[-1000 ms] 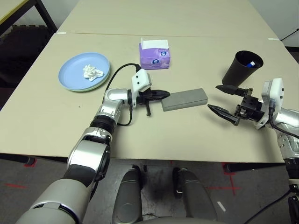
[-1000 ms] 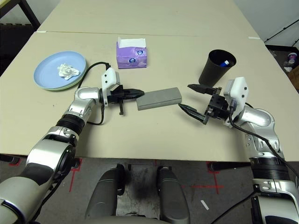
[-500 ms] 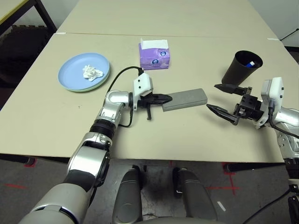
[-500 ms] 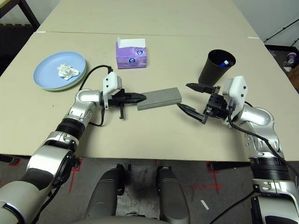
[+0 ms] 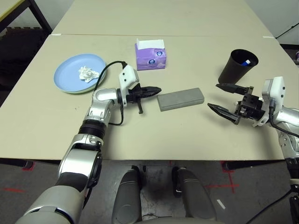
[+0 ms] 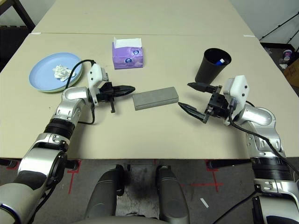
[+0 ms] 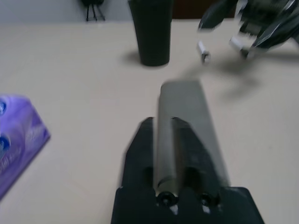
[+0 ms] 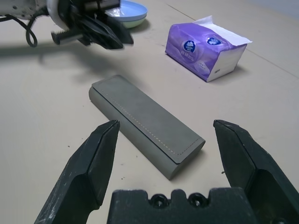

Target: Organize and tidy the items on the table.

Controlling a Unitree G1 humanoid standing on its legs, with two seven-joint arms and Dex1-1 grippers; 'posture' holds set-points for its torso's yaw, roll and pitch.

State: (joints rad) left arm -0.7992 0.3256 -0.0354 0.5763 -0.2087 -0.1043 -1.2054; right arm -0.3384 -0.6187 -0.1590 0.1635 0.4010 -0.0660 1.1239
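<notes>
A grey glasses case (image 5: 180,99) lies flat in the middle of the table (image 5: 187,135). My left gripper (image 5: 156,89) points at its left end from a short gap away, fingers (image 7: 180,140) shut and holding nothing. To the right of the case my right gripper (image 5: 213,95) stands wide open and empty, facing the case (image 8: 145,123). A black cup (image 5: 238,66) with a pen (image 5: 246,61) in it stands behind the right gripper. At the far left, stacked blue and green plates (image 5: 70,77) carry a crumpled white tissue (image 5: 87,73).
A purple tissue box (image 5: 150,54) stands behind the case. A second table (image 5: 163,16) butts against the far edge. Bare tabletop lies in front of the case and between the plates and the near edge.
My left gripper has drawn back leftward from the case's end and its fingers have stayed shut. The right gripper has stayed put. The whole view has shifted slightly.
</notes>
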